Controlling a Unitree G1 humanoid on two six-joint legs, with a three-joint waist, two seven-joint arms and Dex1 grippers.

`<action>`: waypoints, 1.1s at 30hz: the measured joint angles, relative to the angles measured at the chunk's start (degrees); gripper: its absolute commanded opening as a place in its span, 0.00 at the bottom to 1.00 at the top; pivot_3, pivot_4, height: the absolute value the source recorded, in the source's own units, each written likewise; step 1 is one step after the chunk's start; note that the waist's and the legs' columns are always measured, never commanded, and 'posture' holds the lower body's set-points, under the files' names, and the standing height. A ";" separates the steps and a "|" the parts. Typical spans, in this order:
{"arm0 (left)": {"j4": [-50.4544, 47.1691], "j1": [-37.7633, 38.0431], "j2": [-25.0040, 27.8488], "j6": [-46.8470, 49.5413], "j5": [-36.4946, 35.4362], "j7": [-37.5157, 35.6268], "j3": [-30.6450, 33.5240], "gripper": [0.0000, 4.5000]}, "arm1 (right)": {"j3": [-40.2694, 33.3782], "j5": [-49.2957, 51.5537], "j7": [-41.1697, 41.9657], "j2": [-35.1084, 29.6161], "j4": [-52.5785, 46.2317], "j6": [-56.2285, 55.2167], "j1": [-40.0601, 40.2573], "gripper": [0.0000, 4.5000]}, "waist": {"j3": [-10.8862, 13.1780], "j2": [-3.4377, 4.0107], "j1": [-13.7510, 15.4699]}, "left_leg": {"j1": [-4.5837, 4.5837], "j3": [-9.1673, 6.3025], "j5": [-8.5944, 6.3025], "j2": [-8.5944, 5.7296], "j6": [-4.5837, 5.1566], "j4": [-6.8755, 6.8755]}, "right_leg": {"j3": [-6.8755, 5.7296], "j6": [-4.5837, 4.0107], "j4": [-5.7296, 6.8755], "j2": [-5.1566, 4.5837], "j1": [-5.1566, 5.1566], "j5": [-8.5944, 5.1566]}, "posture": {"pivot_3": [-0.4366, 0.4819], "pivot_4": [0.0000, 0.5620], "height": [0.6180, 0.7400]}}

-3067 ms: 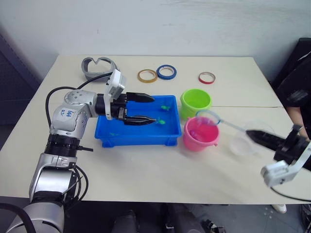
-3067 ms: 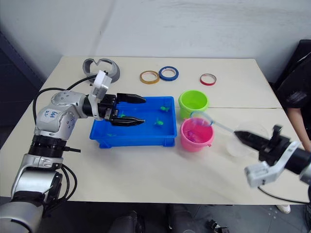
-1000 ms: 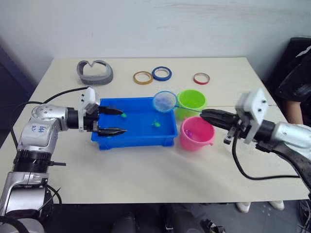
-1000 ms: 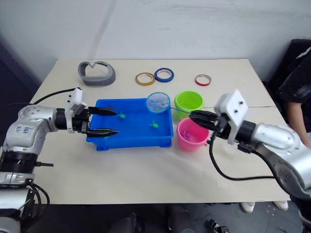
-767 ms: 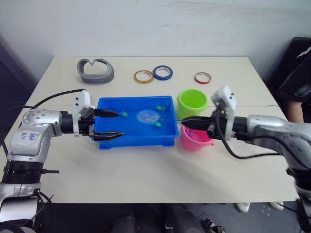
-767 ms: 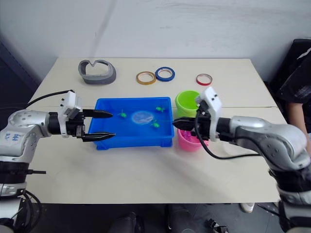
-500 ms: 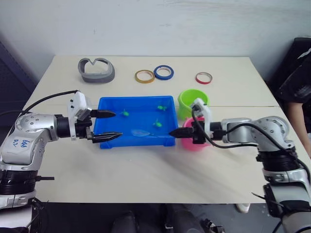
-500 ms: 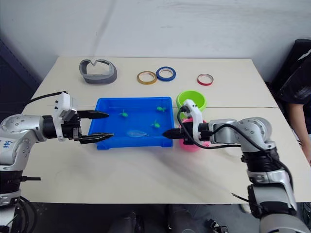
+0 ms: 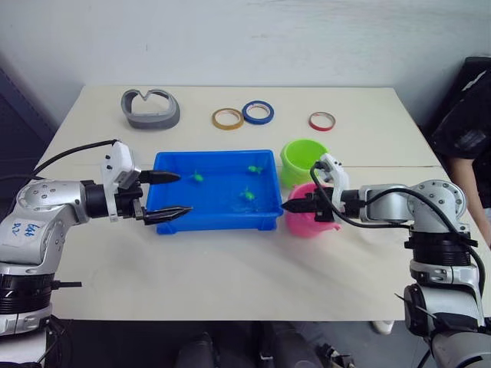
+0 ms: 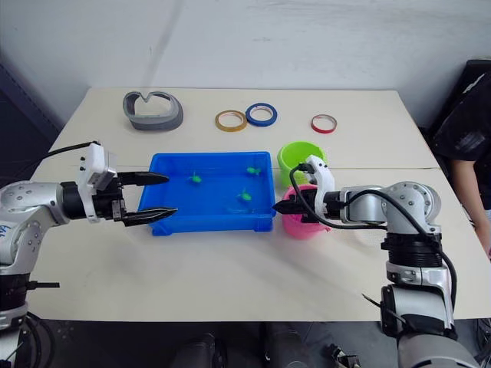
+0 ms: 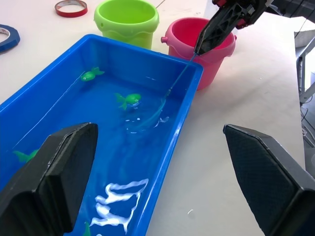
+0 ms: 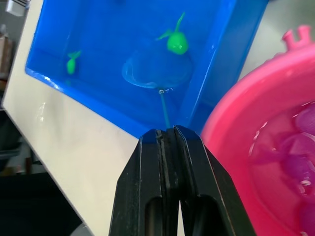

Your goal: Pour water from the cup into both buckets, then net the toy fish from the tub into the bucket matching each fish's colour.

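The net (image 12: 156,73) is pinched in the closed right gripper (image 12: 170,135), hoop dipped beside a green fish (image 12: 176,42); the left gripper (image 9: 170,195) is held wide, empty, at the tub (image 9: 161,222) edge

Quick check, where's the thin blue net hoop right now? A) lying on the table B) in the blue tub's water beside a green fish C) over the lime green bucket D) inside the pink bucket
B: the right gripper, shut on the handle, holds the thin blue net hoop sunk in the shallow blue plastic tub, beside a small green toy fish.

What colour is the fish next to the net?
Green. The fish beside the net shows best in the right wrist view.
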 measured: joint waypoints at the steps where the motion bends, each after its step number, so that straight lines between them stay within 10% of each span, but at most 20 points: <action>1: 0.18 -0.51 -0.13 -0.15 0.01 -0.09 -0.24 0.99 | 0.23 -0.98 0.95 -0.48 -1.92 -0.80 0.61 0.00 | 0.00 0.00 0.05 | -0.01 0.00 0.00 -0.01 0.01 0.00 | 0.00 0.00 -0.02 0.00 0.00 0.00 | 0.48 0.27 1.00; 19: 6.75 -7.14 -2.98 -3.22 0.63 -0.93 -4.79 0.99 | 15.69 -30.34 21.23 -7.89 -19.76 -36.33 14.20 0.00 | 0.00 0.00 0.12 | -0.02 -0.02 -0.01 -0.02 0.02 -0.03 | -0.03 0.04 -0.16 0.00 0.03 0.02 | 0.48 0.27 1.00; 33: 15.21 -15.17 -9.83 -5.83 1.94 -1.22 -8.24 0.99 | 3.12 -36.50 25.40 -14.50 -31.27 -47.86 22.47 0.00 | 0.00 -0.01 0.31 | -0.01 -0.03 -0.01 -0.03 0.03 0.04 | -0.05 0.06 -0.11 0.00 0.06 0.04 | 0.48 0.27 1.00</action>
